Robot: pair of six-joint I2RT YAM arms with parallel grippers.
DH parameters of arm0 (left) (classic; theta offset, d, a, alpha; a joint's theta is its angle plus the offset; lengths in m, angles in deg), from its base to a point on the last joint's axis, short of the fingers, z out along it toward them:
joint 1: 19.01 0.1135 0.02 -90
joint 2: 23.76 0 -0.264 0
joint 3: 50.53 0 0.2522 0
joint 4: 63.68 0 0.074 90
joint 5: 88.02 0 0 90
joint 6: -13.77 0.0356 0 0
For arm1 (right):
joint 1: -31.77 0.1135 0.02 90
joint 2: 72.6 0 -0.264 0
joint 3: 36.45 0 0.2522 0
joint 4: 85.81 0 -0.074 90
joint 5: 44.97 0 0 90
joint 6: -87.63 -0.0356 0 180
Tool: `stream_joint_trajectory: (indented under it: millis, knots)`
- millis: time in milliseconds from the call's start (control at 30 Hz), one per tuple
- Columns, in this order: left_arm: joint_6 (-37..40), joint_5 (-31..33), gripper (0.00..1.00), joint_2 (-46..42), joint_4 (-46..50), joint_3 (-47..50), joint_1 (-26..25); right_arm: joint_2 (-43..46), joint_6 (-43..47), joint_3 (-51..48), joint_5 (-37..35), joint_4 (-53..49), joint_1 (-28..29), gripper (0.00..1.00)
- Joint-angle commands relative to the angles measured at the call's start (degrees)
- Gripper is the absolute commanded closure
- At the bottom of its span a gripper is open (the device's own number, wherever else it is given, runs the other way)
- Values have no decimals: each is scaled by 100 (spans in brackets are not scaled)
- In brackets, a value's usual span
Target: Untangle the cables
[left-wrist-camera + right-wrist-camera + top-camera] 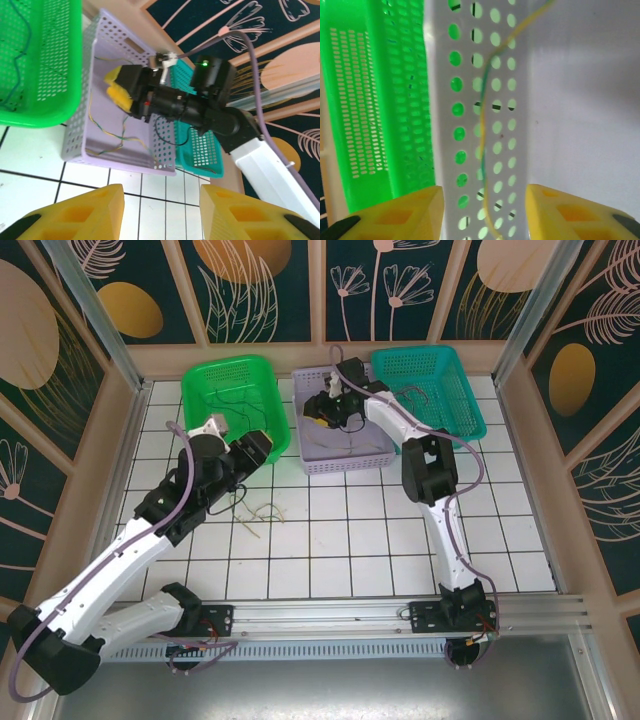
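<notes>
The right gripper (485, 195) stands parted astride a yellow-green cable (483, 125) against the left wall of the lilac basket (465, 65) (nothing pinched); it should close squarely before lifting. The left gripper (161, 192) gapes empty.

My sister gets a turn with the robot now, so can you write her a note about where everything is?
Left gripper: open, empty, over the tiles, facing the lilac basket.
Right gripper: open, inside the lilac basket by its wall. A yellow-green cable runs between its fingers, unclamped.
Cables: a twisted bunch on the lilac basket's floor and a loose clump on the tiles. Single thin wires lie in the green basket and the teal basket.
Done: those single wires look sorted.
Left: separate the bunch and the clump.
</notes>
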Motion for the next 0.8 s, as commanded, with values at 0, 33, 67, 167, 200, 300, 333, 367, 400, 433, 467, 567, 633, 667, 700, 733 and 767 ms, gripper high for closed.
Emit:
stream_joint_trajectory:
  millis: [0, 33, 67, 167, 200, 300, 333, 367, 400, 433, 467, 567, 633, 667, 700, 733, 767]
  knots:
    - [-194, 257, 57, -123, 379, 69, 13, 79, -125, 222, -236, -520, -10, 50]
    - [-215, 272, 57, -125, 423, 70, 17, 98, -106, 259, -299, -591, -18, 49]
    - [-219, 283, 56, -121, 485, 69, 8, 109, -87, 327, -408, -691, -18, 47]
    - [-247, 347, 55, -126, 663, 69, 16, 122, -20, 542, -684, -1007, -35, 45]
    - [-259, 382, 54, -134, 739, 64, 6, 159, 13, 609, -825, -1100, -32, 44]
    - [-352, 519, 51, -150, 1081, 60, 14, 463, 8, 495, -1228, -1068, -32, 44]
    - [-403, 597, 49, -159, 1272, 45, 17, 639, -21, 354, -1391, -960, -28, 44]
    - [-482, 650, 47, -169, 1484, 64, 15, 852, -34, 172, -1539, -816, -14, 44]
    - [-563, 680, 47, -169, 1640, 91, 11, 1090, -21, -4, -1669, -638, 18, 44]
    - [-641, 667, 46, -153, 1838, 147, 13, 1349, 13, -305, -1803, -439, 71, 44]
    - [-760, 629, 45, -132, 2025, 216, 32, 1633, 73, -638, -1948, -206, 127, 45]
    - [-935, 329, 45, -125, 2159, 598, 165, 2625, 303, -2028, -2353, 714, 436, 51]
    - [-1076, -64, 46, -183, 1992, 979, 462, 3341, 438, -3016, -2553, 1493, 725, 52]
    - [-1117, -328, 46, -215, 1797, 1221, 662, 3653, 437, -3601, -2513, 1841, 893, 52]
    - [-1169, -487, 47, -238, 1631, 1408, 810, 3844, 420, -3958, -2451, 2061, 1030, 51]
    - [-1251, -617, 47, -225, 1454, 1600, 932, 4041, 371, -4351, -2411, 2184, 1205, 51]
    - [-1347, -720, 48, -181, 1226, 1770, 1009, 4157, 353, -4641, -2339, 2261, 1427, 51]
